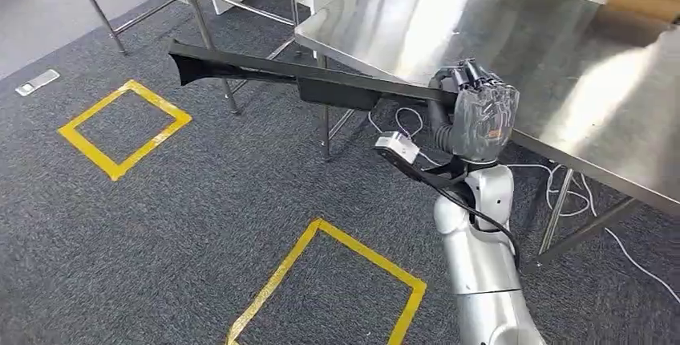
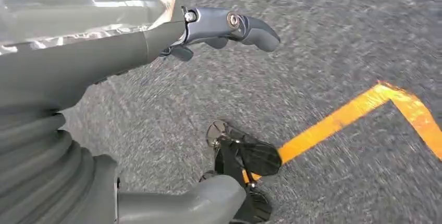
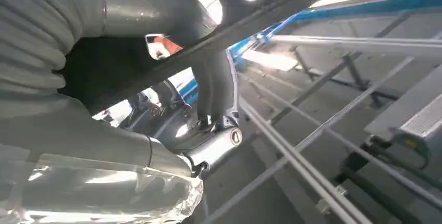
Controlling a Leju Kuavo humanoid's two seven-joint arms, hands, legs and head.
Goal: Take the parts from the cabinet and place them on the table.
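My right hand (image 1: 479, 112) gripped 1 long black part (image 1: 305, 80), fingers wrapped round its end; its axis ran leftward, beside the table (image 1: 561, 48). Left hand (image 2: 224, 28) hung spread, holding nothing.

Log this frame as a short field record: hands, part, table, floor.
right hand: raised at the near edge of the table, grips one end of the part
part: long, black, sticks out from the hand over the carpet, not yet on the table
left hand: holds nothing, fingers apart, above the carpet
table: steel, bare where seen
floor: grey carpet with yellow tape squares
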